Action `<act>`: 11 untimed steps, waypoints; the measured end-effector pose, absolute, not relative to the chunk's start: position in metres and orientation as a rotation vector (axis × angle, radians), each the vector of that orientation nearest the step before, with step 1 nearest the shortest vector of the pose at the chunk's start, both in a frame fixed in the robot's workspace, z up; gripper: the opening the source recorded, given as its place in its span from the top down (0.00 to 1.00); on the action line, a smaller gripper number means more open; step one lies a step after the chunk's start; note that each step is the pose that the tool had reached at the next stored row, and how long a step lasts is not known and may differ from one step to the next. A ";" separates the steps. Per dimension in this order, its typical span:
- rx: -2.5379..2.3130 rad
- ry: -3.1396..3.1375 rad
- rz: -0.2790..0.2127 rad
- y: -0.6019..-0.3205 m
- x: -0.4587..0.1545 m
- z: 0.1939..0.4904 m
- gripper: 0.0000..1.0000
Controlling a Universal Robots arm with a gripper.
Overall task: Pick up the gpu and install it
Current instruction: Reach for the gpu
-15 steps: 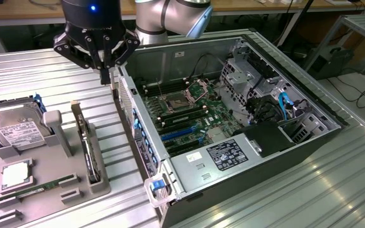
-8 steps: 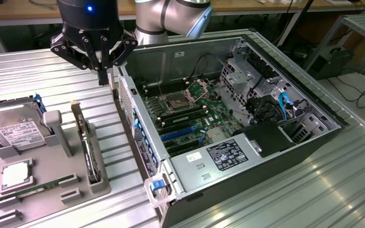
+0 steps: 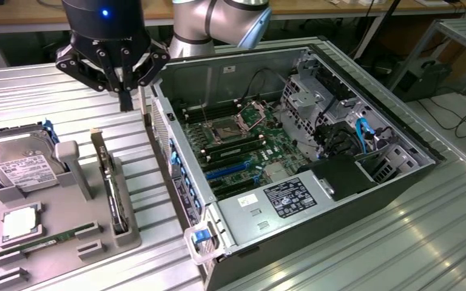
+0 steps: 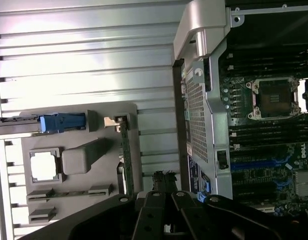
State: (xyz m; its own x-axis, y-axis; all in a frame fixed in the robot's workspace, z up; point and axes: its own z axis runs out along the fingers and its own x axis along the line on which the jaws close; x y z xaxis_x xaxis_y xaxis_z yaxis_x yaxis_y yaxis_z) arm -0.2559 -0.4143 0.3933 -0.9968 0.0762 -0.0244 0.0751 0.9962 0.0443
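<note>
The gpu [image 3: 113, 188] is a thin green card with a metal end bracket. It stands on edge in a slot of the grey holder [image 3: 128, 239] at the exterior view's left. The wrist view looks down on the gpu [image 4: 125, 155] edge-on. My gripper [image 3: 126, 102] hangs shut and empty above the table, beyond the card's bracket end and next to the case's rear corner. Its dark fingertips [image 4: 164, 180] sit between the holder and the case. The open computer case [image 3: 395, 182] lies on its side, its motherboard [image 3: 249, 151] and blue slots [image 3: 231, 170] exposed.
The holder also carries a silver hard drive [image 3: 19, 160], a processor chip [image 3: 21, 221] and a narrow memory stick [image 3: 48, 240]. The case's perforated rear wall [image 4: 198, 120] rises close beside my fingers. A ribbed metal table [image 3: 395, 242] lies under everything.
</note>
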 end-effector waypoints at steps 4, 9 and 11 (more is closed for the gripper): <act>0.118 3.113 0.068 -0.416 -0.258 0.393 0.89; 0.118 3.112 0.068 -0.417 -0.262 0.393 0.89; 0.118 3.112 0.068 -0.418 -0.263 0.393 0.89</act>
State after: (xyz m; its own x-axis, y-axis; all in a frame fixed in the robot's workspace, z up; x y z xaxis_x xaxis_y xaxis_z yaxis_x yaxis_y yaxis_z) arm -0.2631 -0.4180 0.3933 -0.9968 0.0763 -0.0245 0.0751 0.9962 0.0444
